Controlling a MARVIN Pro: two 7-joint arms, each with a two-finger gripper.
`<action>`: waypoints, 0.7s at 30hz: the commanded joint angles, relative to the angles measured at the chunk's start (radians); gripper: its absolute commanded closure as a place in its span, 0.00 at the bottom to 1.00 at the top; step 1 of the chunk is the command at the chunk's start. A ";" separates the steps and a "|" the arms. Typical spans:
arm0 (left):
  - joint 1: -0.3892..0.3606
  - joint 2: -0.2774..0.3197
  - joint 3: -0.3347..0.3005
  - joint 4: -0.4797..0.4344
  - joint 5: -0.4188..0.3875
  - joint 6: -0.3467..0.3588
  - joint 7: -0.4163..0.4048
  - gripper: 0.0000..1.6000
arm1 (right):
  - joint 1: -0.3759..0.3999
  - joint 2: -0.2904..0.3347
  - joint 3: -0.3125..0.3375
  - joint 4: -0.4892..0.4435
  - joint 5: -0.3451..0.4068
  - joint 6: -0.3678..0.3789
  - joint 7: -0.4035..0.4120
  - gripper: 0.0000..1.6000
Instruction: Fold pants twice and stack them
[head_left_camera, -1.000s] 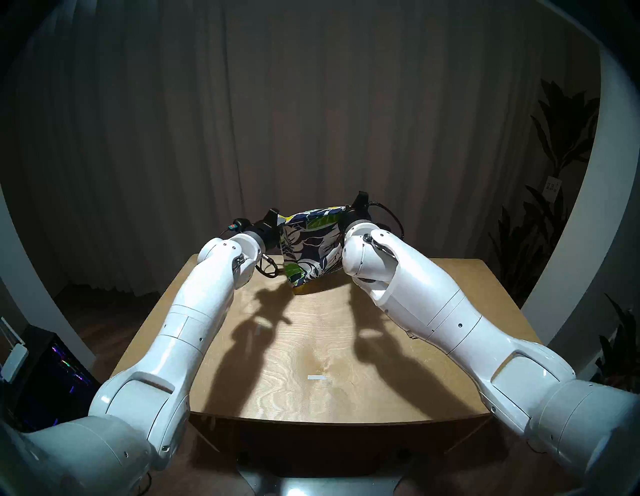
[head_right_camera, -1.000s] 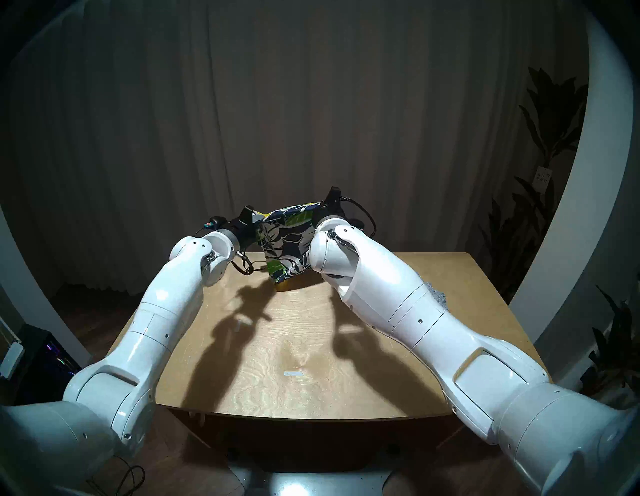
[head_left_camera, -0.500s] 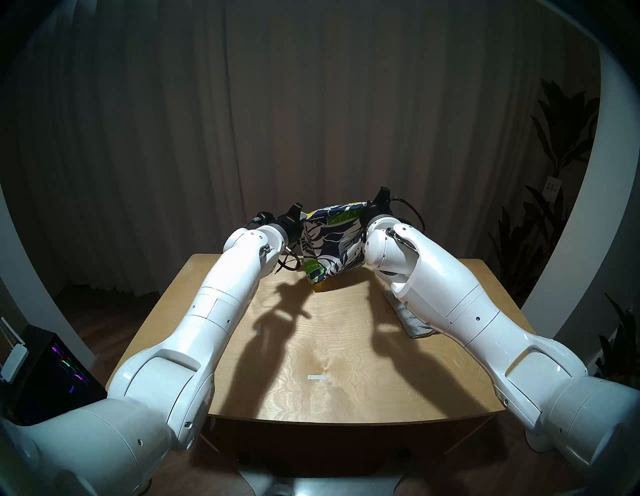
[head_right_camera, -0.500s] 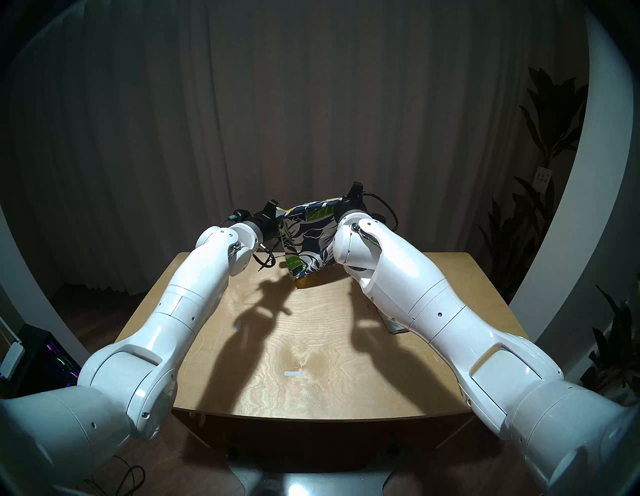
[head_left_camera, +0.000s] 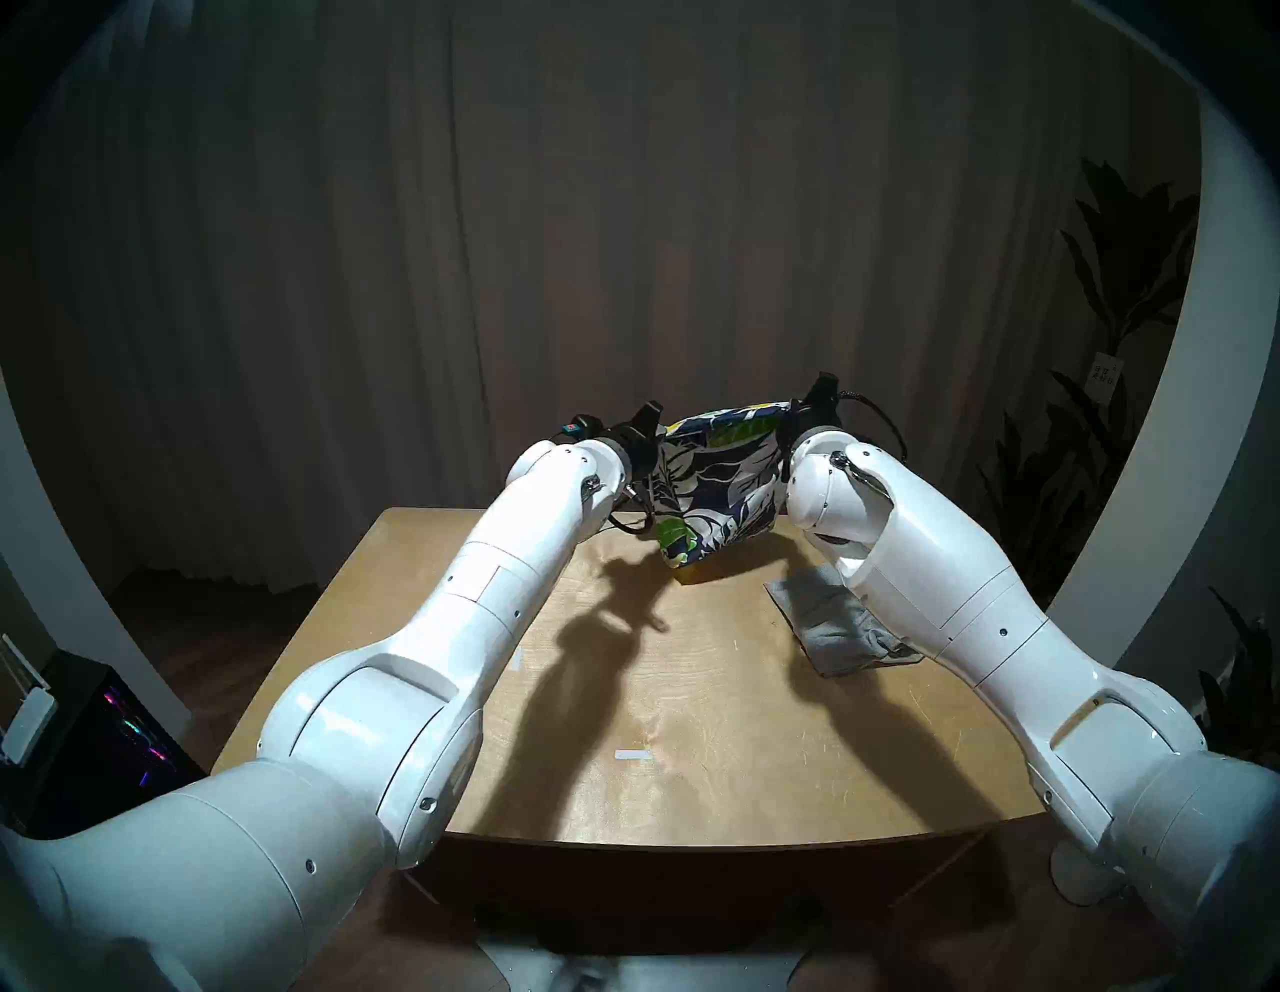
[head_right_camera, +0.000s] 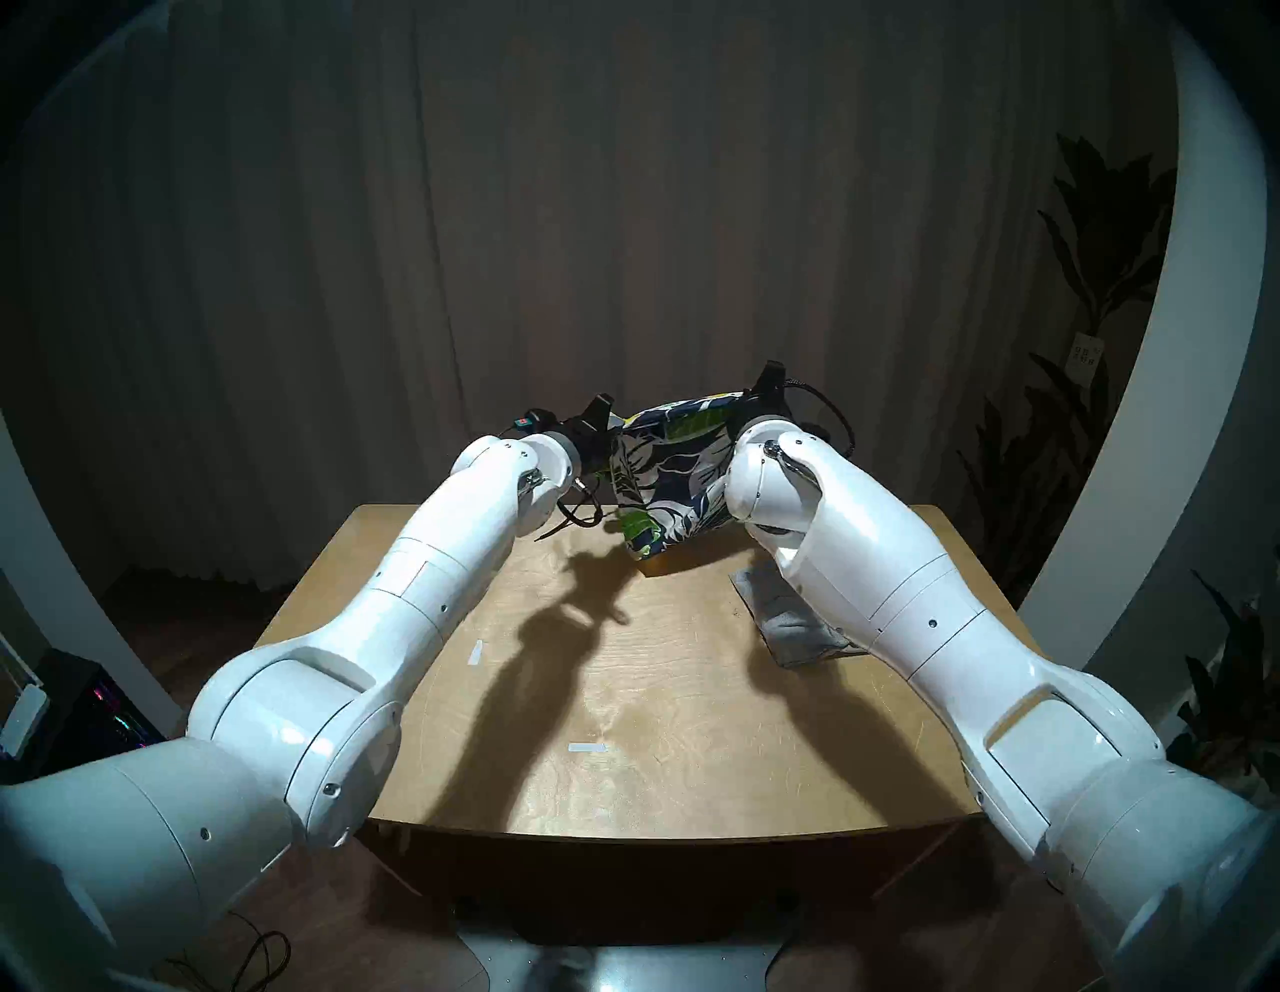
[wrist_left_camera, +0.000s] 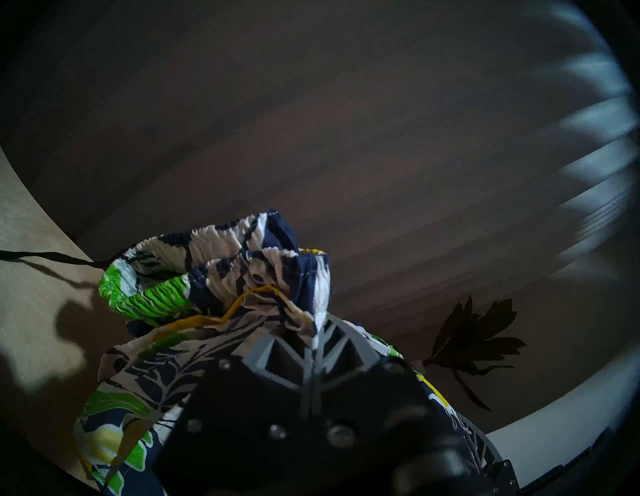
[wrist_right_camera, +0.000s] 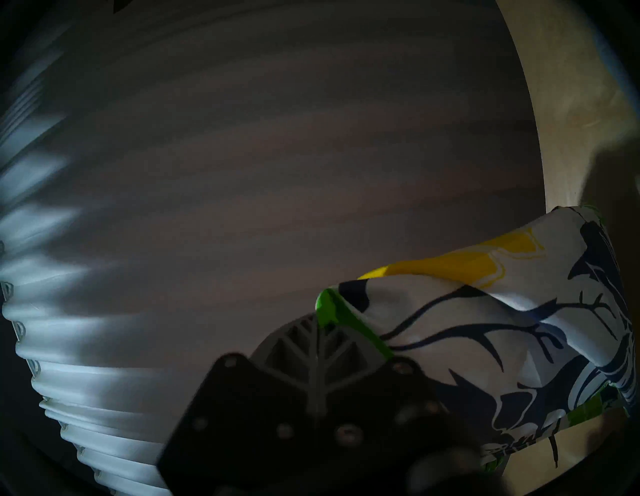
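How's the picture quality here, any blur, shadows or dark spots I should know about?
Head views: sharp, hard arm shadows across the table, dim curtain, fisheye bending. Left wrist view: floral shorts fairly sharp, background streaked, left gripper dark. Right wrist view: streaked backdrop, right gripper nearly black.

The table (head_left_camera: 623, 693) lies bare from centre to nine o'clock; folded grey shorts (head_left_camera: 831, 623) block three o'clock under the right arm.

Both arms (head_left_camera: 429, 665) glossy white, rounded segmented shells, small dark screws at the seams, chrome fittings at the wrist joints. Black wrist modules with looping black cables (head_left_camera: 876, 422). Left one has a small red/green tag (head_left_camera: 571, 427). Fingers (wrist_left_camera: 332, 343) grey lattice plastic on black screwed mounts.
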 joint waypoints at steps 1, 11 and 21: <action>-0.106 -0.048 0.009 0.073 0.012 -0.018 -0.025 1.00 | -0.015 0.097 0.062 -0.021 0.006 0.002 0.015 1.00; -0.146 -0.112 0.038 0.180 0.023 -0.034 -0.086 1.00 | -0.084 0.181 0.113 -0.074 0.027 0.014 0.017 1.00; -0.156 -0.177 0.062 0.258 0.039 -0.068 -0.163 1.00 | -0.181 0.271 0.187 -0.139 0.064 0.024 0.023 1.00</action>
